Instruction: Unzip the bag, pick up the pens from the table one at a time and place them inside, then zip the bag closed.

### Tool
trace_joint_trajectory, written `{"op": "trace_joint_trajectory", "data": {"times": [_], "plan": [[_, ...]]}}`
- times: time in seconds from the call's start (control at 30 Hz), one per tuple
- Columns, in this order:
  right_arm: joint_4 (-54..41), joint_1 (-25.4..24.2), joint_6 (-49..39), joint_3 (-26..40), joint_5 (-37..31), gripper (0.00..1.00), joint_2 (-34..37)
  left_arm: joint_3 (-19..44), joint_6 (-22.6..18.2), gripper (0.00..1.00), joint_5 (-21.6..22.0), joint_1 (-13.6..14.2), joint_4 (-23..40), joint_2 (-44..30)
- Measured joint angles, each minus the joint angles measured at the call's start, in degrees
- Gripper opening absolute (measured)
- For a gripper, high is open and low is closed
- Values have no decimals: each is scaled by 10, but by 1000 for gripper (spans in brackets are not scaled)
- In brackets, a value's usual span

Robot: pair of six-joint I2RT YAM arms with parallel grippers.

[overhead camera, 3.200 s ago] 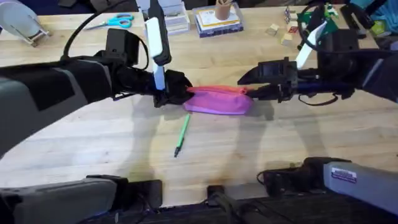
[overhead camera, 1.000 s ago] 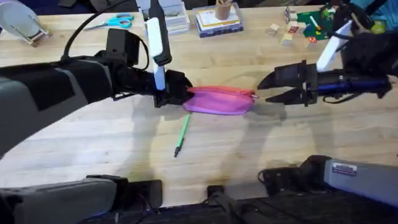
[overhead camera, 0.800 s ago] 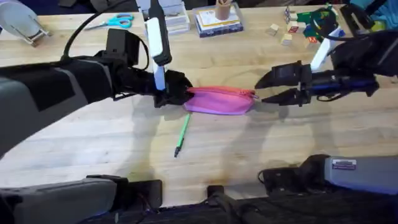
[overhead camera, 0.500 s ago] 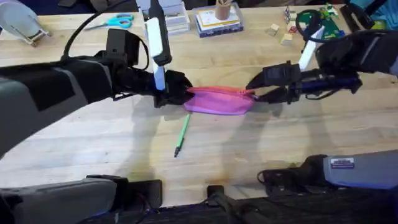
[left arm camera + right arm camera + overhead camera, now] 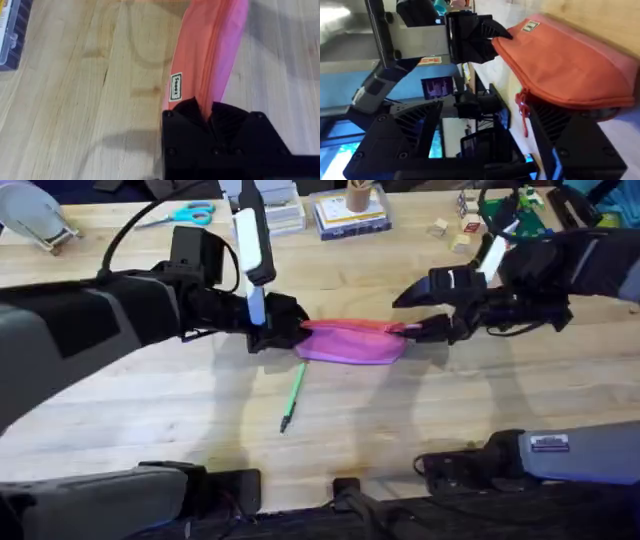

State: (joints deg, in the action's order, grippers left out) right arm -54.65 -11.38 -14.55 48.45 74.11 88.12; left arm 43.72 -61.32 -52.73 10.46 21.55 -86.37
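Bag (image 5: 352, 342) lies near mid-table (image 5: 400, 420), long axis running left to right, orange-red zipper edge facing the far side. Same spot as in the earlier frames.

Left gripper (image 5: 283, 328) clamps the bag's left end; in the left wrist view the black fingers (image 5: 220, 131) are closed on the fabric (image 5: 210, 50) right by the small sewn label. Its hold is unchanged throughout.

Right gripper (image 5: 415, 310) is at the bag's right end, fingers spread. One second ago it hung clear of the bag out to the right; since then it has closed in, and its lower finger now touches or overlaps the pouch end while the upper finger sits apart on the far side. The right wrist view shows the red zipper pull (image 5: 522, 112) hanging between the parted fingers, not pinched.

Green pen (image 5: 292, 397) lies on the table just in front of the bag, tilted, dark tip toward the near edge; not moved.
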Motion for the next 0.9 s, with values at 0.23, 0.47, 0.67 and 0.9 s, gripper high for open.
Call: {"op": "trace_joint_trajectory", "data": {"times": [0.23, 0.47, 0.67, 0.9], "plan": [[-65, 2, 0, 7, 23, 996, -15, 0, 0, 42, 0, 0, 1, 0], [-67, 12, 3, 52, 30, 996, -57, 0, 0, 42, -1, 0, 1, 0], [-76, 15, 17, 117, -21, 996, -63, 0, 0, 42, -1, 0, 1, 0], [-111, 43, 26, 209, -188, 997, -63, 0, 0, 42, -1, 0, 1, 0]]}}
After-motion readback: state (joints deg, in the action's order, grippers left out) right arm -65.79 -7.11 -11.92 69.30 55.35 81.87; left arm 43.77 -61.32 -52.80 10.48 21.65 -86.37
